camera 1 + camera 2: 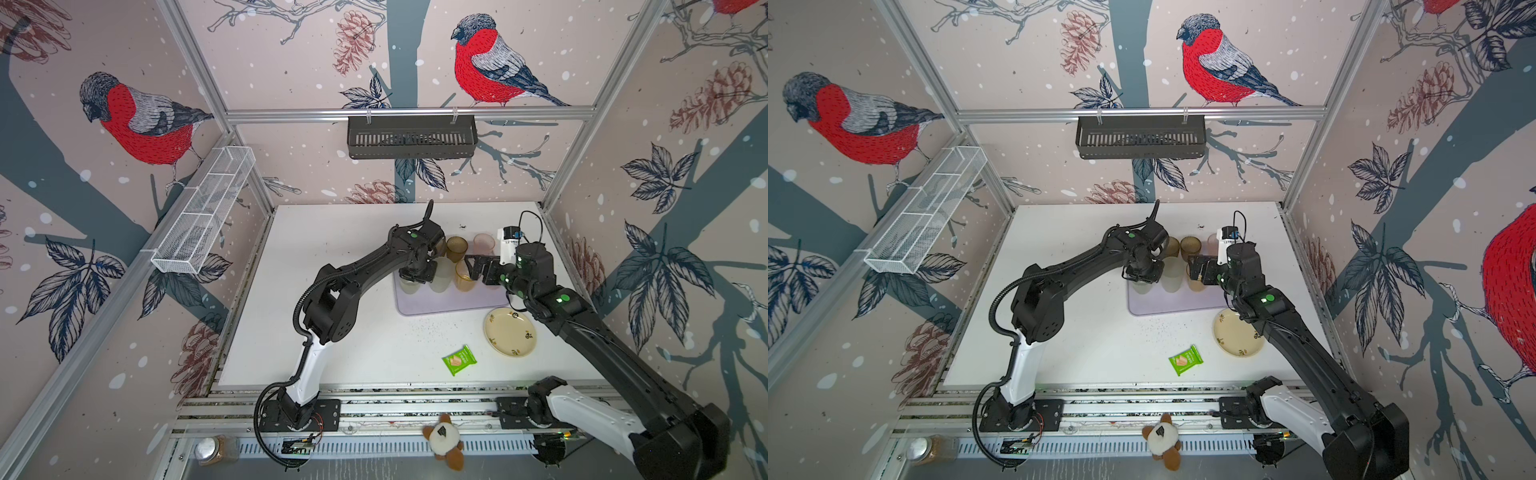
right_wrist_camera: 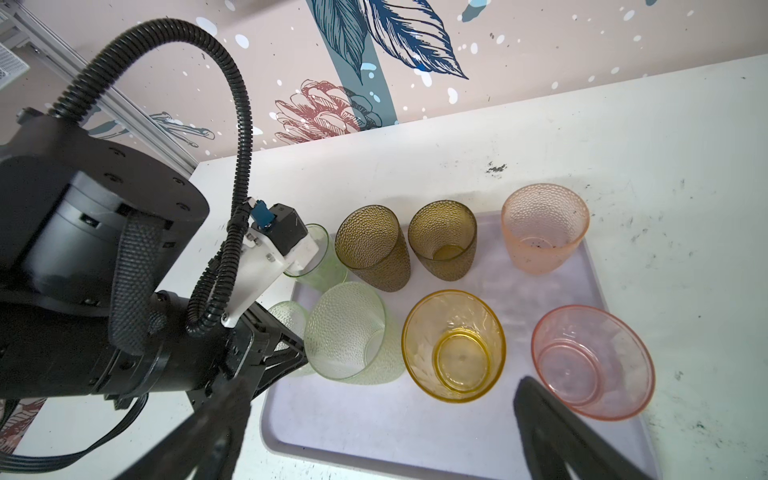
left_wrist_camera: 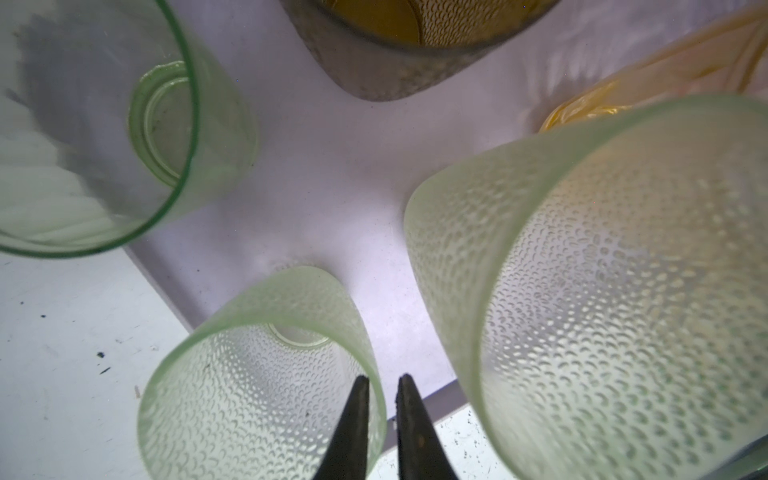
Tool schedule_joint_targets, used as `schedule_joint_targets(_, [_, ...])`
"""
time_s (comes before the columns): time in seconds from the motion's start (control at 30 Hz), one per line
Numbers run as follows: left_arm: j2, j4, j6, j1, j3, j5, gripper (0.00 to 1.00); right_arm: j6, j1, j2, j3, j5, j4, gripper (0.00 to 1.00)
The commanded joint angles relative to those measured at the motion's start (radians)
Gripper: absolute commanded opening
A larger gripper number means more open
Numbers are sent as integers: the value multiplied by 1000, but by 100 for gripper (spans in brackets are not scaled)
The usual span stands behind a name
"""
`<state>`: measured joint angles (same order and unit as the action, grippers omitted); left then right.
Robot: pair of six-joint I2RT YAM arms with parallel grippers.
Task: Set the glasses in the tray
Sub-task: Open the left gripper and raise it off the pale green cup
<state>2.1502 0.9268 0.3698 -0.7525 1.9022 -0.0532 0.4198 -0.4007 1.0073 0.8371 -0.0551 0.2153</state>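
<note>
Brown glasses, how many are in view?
2, both upright in the far row of the tray: one brown glass and a second right beside it. None seems hidden.

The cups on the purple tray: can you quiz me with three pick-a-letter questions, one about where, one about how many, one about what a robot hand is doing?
1. Where is the cream plate? A in the tray; B on the table beside the tray; C in the black basket.
2. How many brown cups stand in the tray? A one; B two; C four.
3. The right gripper is: A open, holding nothing; B shut on a pink cup; C shut on the plate.
Answers: 1 B, it lies on the tabletop by the tray. 2 B, two stand side by side. 3 A, its fingers spread wide.
</note>
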Motion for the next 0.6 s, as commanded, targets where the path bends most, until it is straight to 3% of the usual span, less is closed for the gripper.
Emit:
schedule_joint_targets(0.0, [-18,16,9,-2,13,2,17,8,-1,-4,-1,-4,-33,99])
schedule_joint_targets(0.57, [-66,78,20,-2,85,25,21,10,-2,-7,-4,-2,-28,100])
